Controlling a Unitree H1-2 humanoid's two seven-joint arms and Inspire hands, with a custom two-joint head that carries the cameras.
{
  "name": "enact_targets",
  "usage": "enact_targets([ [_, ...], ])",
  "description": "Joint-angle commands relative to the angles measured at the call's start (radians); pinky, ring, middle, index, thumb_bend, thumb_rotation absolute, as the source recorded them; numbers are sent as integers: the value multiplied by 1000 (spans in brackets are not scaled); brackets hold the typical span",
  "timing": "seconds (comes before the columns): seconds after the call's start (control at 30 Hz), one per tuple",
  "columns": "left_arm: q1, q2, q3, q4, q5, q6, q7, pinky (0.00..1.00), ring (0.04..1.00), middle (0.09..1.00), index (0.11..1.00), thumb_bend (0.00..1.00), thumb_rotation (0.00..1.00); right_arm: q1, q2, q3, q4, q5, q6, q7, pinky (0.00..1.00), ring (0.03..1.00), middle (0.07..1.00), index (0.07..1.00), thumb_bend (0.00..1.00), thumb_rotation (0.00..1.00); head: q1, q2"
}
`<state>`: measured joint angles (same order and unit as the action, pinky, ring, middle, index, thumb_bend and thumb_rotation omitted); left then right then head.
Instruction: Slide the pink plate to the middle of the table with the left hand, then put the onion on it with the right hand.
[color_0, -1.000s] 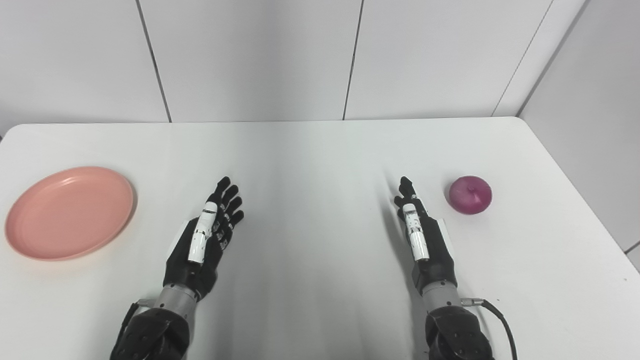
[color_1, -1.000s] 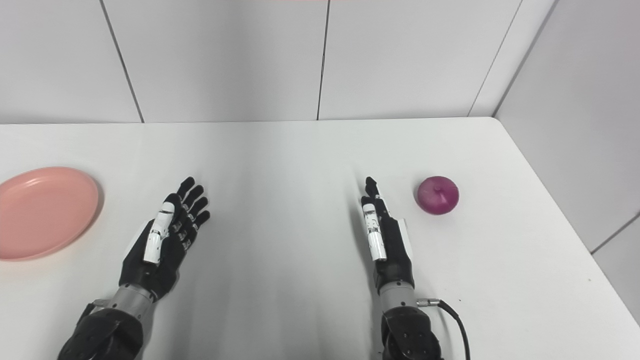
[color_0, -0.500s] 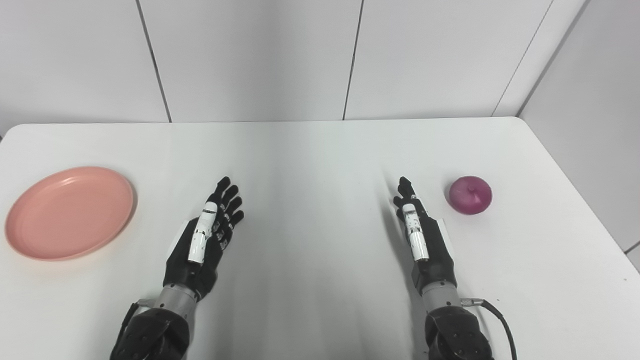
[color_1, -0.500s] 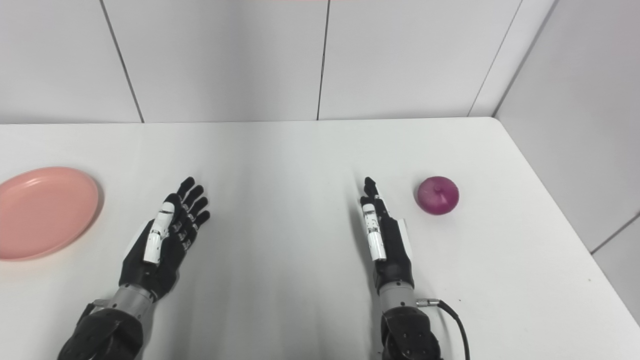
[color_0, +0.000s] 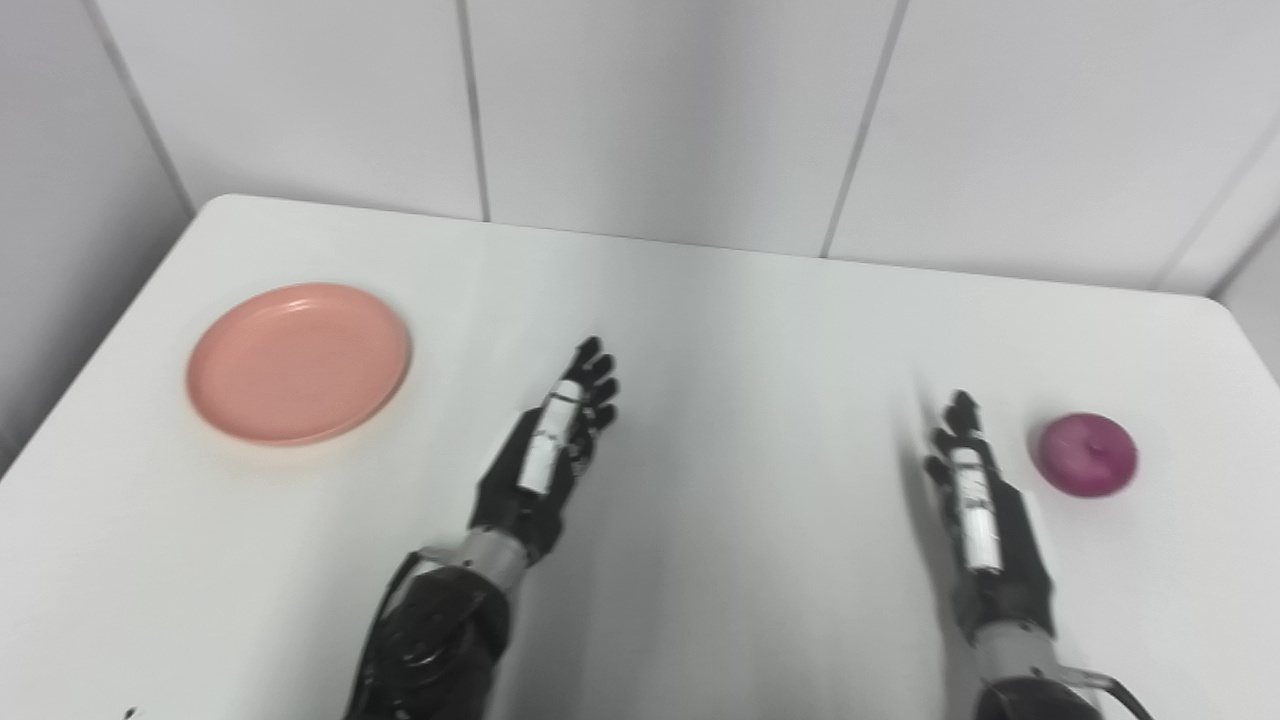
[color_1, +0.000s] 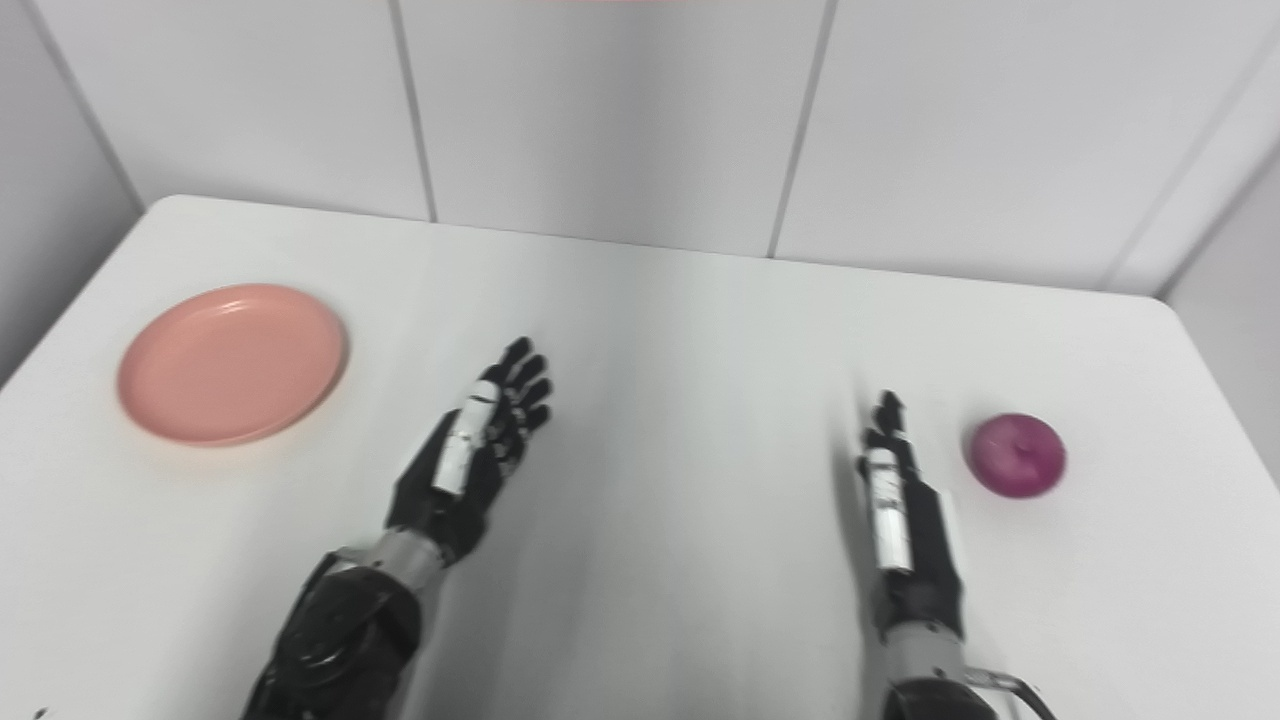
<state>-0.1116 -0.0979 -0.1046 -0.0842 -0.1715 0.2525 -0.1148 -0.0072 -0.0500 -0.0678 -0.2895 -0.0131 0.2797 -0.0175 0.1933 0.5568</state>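
Observation:
A pink plate (color_0: 299, 362) lies empty on the white table (color_0: 730, 330) at the left side. A purple onion (color_0: 1086, 454) sits on the table at the right. My left hand (color_0: 548, 456) is open, fingers stretched forward, resting near the table's middle, well right of the plate and holding nothing. My right hand (color_0: 979, 503) is open too, fingers straight, just left of the onion and apart from it. The same scene shows in the right eye view: plate (color_1: 232, 362), onion (color_1: 1018, 455), left hand (color_1: 476, 448), right hand (color_1: 900, 505).
Grey wall panels (color_0: 650, 110) stand right behind the table's far edge. The table's left edge (color_0: 90, 330) runs close to the plate, and a wall stands beyond it. The table's rounded far right corner (color_1: 1165, 305) is near the onion.
The whole picture has shifted right and tilted: the camera turned left. Hands, plate and onion keep their places on the table.

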Motion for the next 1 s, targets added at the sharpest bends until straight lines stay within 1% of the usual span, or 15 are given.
enact_targets([
  [0.0,-13,-33,-26,27,16,17,9,1000,1000,1000,1000,430,1000,-8,-10,-10,-7,28,-81,14,1000,1000,1000,1000,75,1000,46,-14],
  [0.03,-17,-41,-30,36,24,12,15,1000,1000,1000,1000,428,1000,-10,-14,-16,-1,40,-85,19,1000,1000,1000,1000,70,1000,88,-29],
  [0.13,-27,-60,-42,62,42,-5,28,1000,1000,1000,1000,428,1000,-12,-25,-23,-1,57,-71,21,1000,1000,1000,1000,75,1000,145,-50],
  [0.17,-31,-65,-45,74,47,-14,32,1000,1000,1000,1000,427,1000,-12,-31,-23,-2,58,-67,23,1000,1000,1000,1000,76,1000,184,-65],
  [0.2,-34,-70,-47,83,50,-20,33,1000,1000,1000,1000,420,1000,-12,-32,-24,-8,61,-61,23,1000,1000,1000,1000,76,1000,184,-65],
  [0.3,-43,-87,-50,111,57,-36,41,1000,1000,1000,1000,407,1000,-16,-35,-27,-13,77,-44,22,1000,1000,1000,1000,72,1000,253,-94],
  [0.37,-49,-101,-51,131,59,-50,48,1000,1000,1000,1000,400,1000,-18,-40,-26,-16,77,-35,21,1000,1000,1000,1000,106,1000,295,-110],
  [0.4,-52,-105,-52,139,60,-57,50,1000,1000,1000,1000,402,1000,-18,-41,-26,-17,74,-32,19,1000,991,996,994,133,1000,295,-110],
  [0.43,-56,-109,-55,152,65,-68,55,1000,1000,1000,1000,403,1000,-17,-42,-28,-16,74,-32,17,1000,987,994,990,146,1000,327,-125],
  [0.5,-62,-115,-61,174,76,-89,66,998,999,1000,1000,410,1000,-17,-44,-33,-14,77,-31,15,937,934,956,956,185,1000,352,-139],
  [0.6,-69,-128,-63,207,81,-123,79,990,996,1000,1000,409,1000,-19,-45,-40,-17,80,-20,13,848,891,920,925,173,997,380,-160],
  [0.7,-75,-137,-63,229,77,-141,89,985,996,1000,1000,409,1000,-20,-53,-43,1,77,-41,18,758,862,889,893,178,968,386,-167],
  [0.73,-76,-137,-65,237,81,-149,93,982,995,1000,1000,404,1000,-19,-53,-44,3,79,-43,19,732,853,882,887,173,963,393,-184],
  [0.83,-79,-136,-69,252,86,-163,101,967,991,1000,1000,382,1000,-18,-50,-46,10,89,-49,21,635,815,855,867,138,925,393,-189],
  [0.97,-79,-134,-74,259,86,-173,106,965,992,1000,1000,379,1000,-17,-48,-48,25,92,-65,18,580,788,833,849,153,881,390,-194],
])
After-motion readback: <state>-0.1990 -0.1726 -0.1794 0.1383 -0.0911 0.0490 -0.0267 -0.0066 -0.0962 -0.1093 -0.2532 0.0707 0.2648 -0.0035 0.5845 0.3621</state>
